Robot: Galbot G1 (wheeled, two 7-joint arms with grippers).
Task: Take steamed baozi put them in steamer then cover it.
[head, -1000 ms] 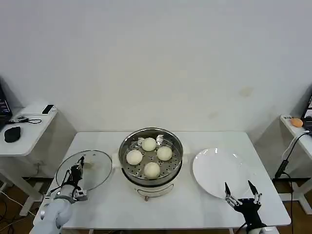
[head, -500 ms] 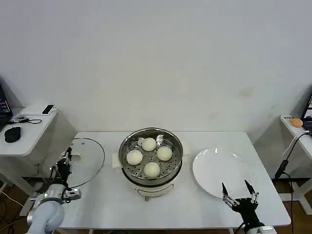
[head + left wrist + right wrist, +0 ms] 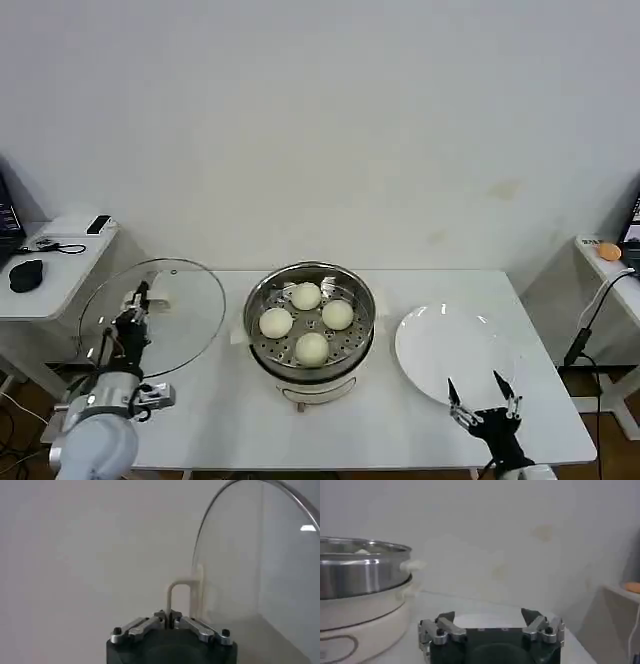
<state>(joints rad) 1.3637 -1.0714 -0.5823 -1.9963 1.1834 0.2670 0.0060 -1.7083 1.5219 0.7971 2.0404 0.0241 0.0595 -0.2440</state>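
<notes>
Since a second ago the left tool has lifted the glass lid off the worktop, and the lid now stands tilted, left of the steamer. That tool is clamped on the lid's handle. The right tool hangs spread and empty at the plate's near edge; four baozi sit in the uncovered steamer.

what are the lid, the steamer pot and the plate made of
Lid: looks like clear glass with a thin metal rim, since the table shows through it; its pale handle, held by the left gripper, is probably plastic. Steamer: shiny stainless-looking metal with a perforated tray, on a cream base, likely plastic. Plate: glossy white, ceramic or melamine, hard to tell.
</notes>
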